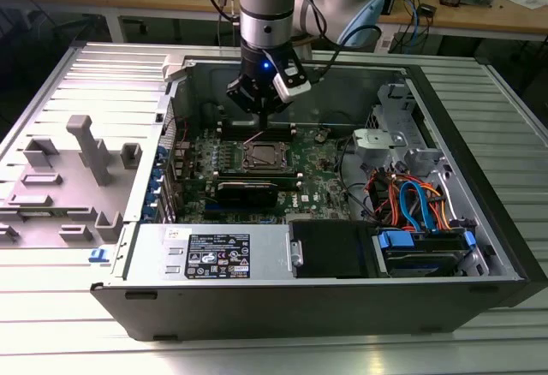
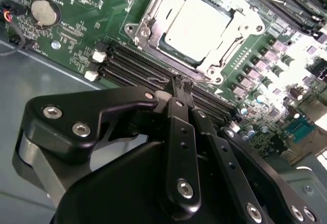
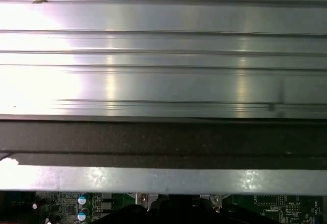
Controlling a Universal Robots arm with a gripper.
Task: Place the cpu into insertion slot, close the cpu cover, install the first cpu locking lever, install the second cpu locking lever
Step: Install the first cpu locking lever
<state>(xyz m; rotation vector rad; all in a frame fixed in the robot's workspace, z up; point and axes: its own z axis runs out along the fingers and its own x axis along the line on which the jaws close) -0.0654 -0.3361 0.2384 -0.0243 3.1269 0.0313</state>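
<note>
One arm, one gripper (image 2: 180, 85). Its fingers are pinched together with nothing between them, and it hangs just over the black memory slots (image 2: 135, 63) right beside the insertion slot (image 2: 217, 73). The single cpu (image 2: 196, 22) sits in that slot, with the one cpu cover (image 2: 153, 9) lying down around it. There's one coin battery (image 2: 43, 12) on the green motherboard (image 2: 82, 35) and several white slot clips (image 2: 98, 56).

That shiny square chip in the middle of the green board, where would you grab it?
By two opposite edges, from straight above: the cpu lies flat, face up. The cpu cover frames it closely, so its edges look hard to reach until that frame is swung open.
</note>
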